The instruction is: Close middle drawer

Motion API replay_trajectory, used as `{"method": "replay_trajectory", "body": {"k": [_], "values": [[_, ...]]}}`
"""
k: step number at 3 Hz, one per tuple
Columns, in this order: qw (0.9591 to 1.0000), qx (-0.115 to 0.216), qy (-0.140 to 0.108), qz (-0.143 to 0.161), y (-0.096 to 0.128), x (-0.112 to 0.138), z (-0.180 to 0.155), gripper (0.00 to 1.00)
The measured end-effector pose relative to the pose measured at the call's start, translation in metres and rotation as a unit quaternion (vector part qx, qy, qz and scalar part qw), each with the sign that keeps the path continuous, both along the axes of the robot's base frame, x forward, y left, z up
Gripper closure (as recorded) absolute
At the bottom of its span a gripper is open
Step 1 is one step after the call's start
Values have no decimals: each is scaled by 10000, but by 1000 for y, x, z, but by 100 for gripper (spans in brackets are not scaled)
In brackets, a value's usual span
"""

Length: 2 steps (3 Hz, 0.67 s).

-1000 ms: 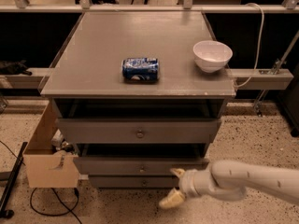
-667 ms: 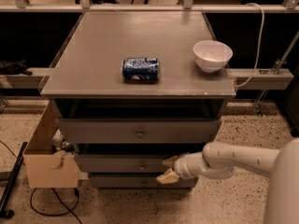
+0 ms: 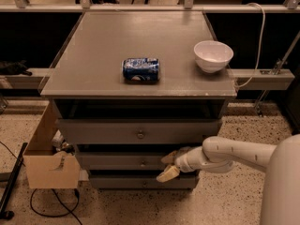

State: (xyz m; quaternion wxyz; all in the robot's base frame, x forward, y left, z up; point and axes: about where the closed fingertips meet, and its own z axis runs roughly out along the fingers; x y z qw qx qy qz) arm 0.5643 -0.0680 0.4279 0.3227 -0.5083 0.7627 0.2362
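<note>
The middle drawer [image 3: 117, 161] is the second grey front of the cabinet, with a small round knob at its centre. It stands out a little from the cabinet, under the top drawer [image 3: 138, 132]. My gripper [image 3: 168, 165] is at the right part of the middle drawer's front, reaching in from the right on a white arm [image 3: 234, 154]. Its tan fingers [image 3: 167, 174] are spread apart, one high and one low, and hold nothing. The lowest drawer [image 3: 140, 182] sits just below the gripper.
A blue can [image 3: 140, 70] lies on its side on the cabinet top [image 3: 93, 46], and a white bowl [image 3: 213, 55] stands at the right. A cardboard box [image 3: 49, 165] sits on the floor at the left, with cables near it.
My arm has swung left and in from the lower right. The gripper has moved level to the front of the middle drawer, right of its knob.
</note>
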Motion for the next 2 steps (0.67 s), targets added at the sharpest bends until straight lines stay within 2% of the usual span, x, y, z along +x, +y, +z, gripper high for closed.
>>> {"method": "replay_trajectory", "body": {"k": [1,2], "values": [[10000,0,0,0,0,0,0,0],[10000,0,0,0,0,0,0,0]]}}
